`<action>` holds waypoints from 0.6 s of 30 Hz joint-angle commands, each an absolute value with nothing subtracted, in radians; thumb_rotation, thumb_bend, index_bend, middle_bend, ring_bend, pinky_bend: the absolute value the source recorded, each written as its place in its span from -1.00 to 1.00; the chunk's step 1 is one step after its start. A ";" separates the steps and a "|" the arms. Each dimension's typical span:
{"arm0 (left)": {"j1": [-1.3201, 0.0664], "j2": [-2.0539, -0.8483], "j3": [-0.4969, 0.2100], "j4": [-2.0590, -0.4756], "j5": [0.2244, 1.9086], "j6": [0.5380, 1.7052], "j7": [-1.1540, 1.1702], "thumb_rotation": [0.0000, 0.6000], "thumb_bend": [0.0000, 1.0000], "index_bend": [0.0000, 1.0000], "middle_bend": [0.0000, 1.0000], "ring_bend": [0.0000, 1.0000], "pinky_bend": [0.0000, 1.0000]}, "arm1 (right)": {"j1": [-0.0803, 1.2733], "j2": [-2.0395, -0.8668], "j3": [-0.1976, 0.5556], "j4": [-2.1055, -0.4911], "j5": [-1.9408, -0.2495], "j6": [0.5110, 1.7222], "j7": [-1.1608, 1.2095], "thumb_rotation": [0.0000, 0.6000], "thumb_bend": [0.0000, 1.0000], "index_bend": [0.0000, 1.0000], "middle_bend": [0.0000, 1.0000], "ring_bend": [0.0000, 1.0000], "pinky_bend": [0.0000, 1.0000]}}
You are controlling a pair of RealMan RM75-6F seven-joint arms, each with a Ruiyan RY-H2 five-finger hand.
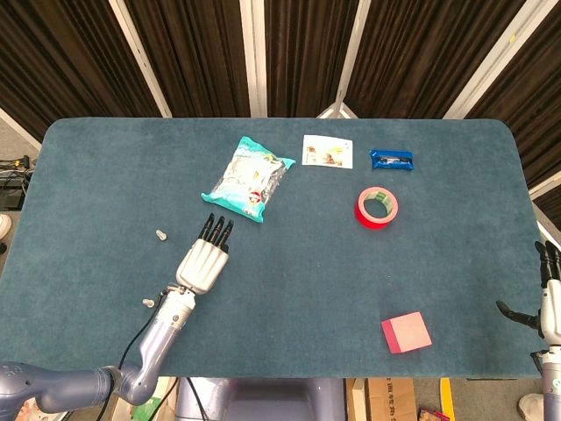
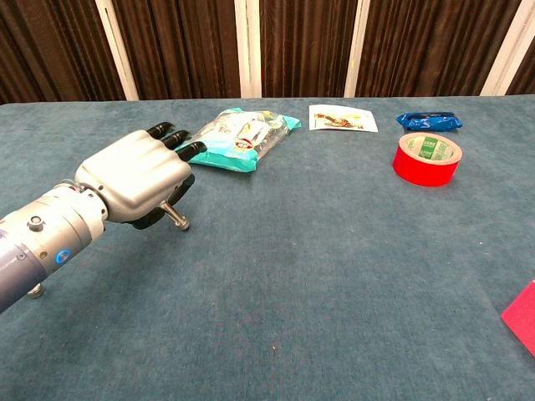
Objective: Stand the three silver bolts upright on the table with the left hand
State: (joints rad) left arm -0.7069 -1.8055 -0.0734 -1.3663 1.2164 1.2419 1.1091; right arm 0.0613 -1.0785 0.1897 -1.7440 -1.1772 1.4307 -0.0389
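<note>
Head view. Left hand (image 1: pixel 203 261) lies palm-down low over the blue-green worktop (image 1: pixel 307 263), dark fingers (image 1: pixel 216 230) pointing toward a clear snack bag (image 1: pixel 248 178). What sits under the palm is hidden from here. One silver bolt (image 1: pixel 161 235) stands on the cloth left of the hand, apart from it; a second bolt (image 1: pixel 148 301) stands beside the forearm, nearer the front edge. Both are too small to make out any thread. Right hand (image 1: pixel 548 294) shows at the frame's right edge over the worktop's right edge, fingers spread and holding nothing; its lower part is cut off. Also on the cloth: a printed card (image 1: pixel 327 151), a blue packet (image 1: pixel 391 159), a red tape roll (image 1: pixel 378 207), a pink block (image 1: pixel 406 332).

Chest view. The left hand (image 2: pixel 138 176) fills the left side, its silver back toward the camera. A third bolt (image 2: pixel 175 215) juts out from under the palm, tilted, its head end down at the cloth, pinched between the thumb and the curled index finger; the exact contact is hidden by the hand. The bolt by the forearm (image 2: pixel 34 290) is half covered by the wrist. The pink block (image 2: pixel 522 317) is cut off at the right edge. The right hand is out of this view.
</note>
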 commanded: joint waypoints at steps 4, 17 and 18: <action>-0.712 -1.811 -0.093 -1.380 1.192 1.238 1.149 1.00 0.06 0.07 -0.92 -1.00 -1.00 | 0.061 -1.079 0.190 -1.744 -1.177 1.431 -0.039 1.00 -1.00 -0.98 -1.00 -1.00 -1.00; -0.734 -1.830 -0.123 -1.410 1.140 1.229 1.250 1.00 0.05 0.07 -0.94 -1.00 -1.00 | 0.064 -1.079 0.191 -1.742 -1.170 1.423 -0.038 1.00 -1.00 -0.98 -1.00 -1.00 -1.00; -0.736 -1.832 -0.127 -1.412 1.135 1.230 1.262 1.00 0.05 0.07 -0.95 -1.00 -1.00 | 0.064 -1.079 0.191 -1.742 -1.170 1.423 -0.038 1.00 -1.00 -0.98 -1.00 -1.00 -1.00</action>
State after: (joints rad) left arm -0.7303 -1.8276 -0.1202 -1.4080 1.1432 1.2301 1.2460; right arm 0.0639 -1.0794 0.1910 -1.7416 -1.1700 1.4227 -0.0380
